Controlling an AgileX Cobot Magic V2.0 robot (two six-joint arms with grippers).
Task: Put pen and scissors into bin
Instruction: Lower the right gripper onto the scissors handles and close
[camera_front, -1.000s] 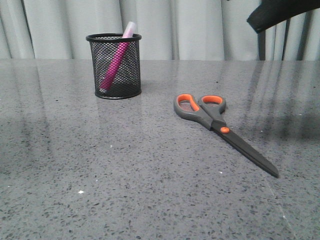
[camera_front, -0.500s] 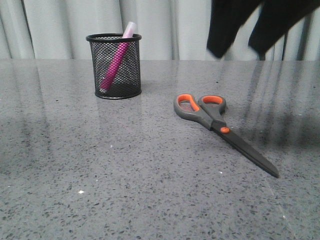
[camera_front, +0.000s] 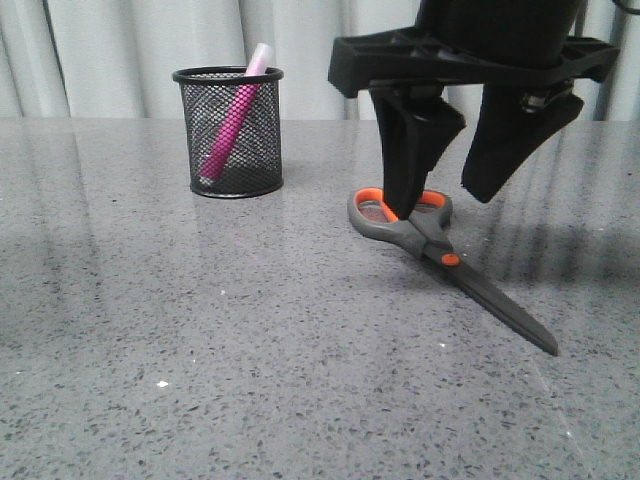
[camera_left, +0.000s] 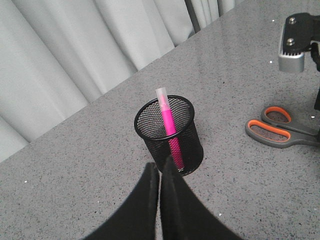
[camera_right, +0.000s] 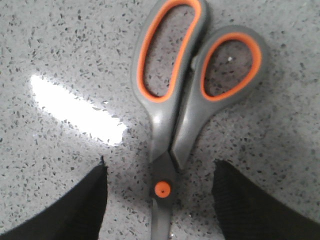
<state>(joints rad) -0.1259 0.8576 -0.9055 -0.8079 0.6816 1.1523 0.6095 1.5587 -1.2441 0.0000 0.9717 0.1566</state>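
The pink pen (camera_front: 232, 122) stands slanted inside the black mesh bin (camera_front: 262, 140) at the back left of the table. The scissors (camera_front: 470, 283) lie flat to the right, handles towards the bin, blades pointing to the front right. My right gripper (camera_front: 445, 205) is open and hangs over the scissors, one finger on each side near the pivot. In the right wrist view the open gripper (camera_right: 161, 162) straddles the scissors (camera_right: 172, 110) without touching them. My left gripper (camera_left: 160, 167) is shut and empty, above and near the bin (camera_left: 192, 147) with the pen (camera_left: 167, 117).
Grey speckled tabletop (camera_front: 200, 340) with a pale curtain (camera_front: 120, 50) behind. The left wrist view also shows the scissors' handles (camera_left: 272, 133) and part of the right arm (camera_left: 299, 40).
My right gripper has come down from the upper right and now hangs open over the scissors. The bin, pen and scissors have not moved.
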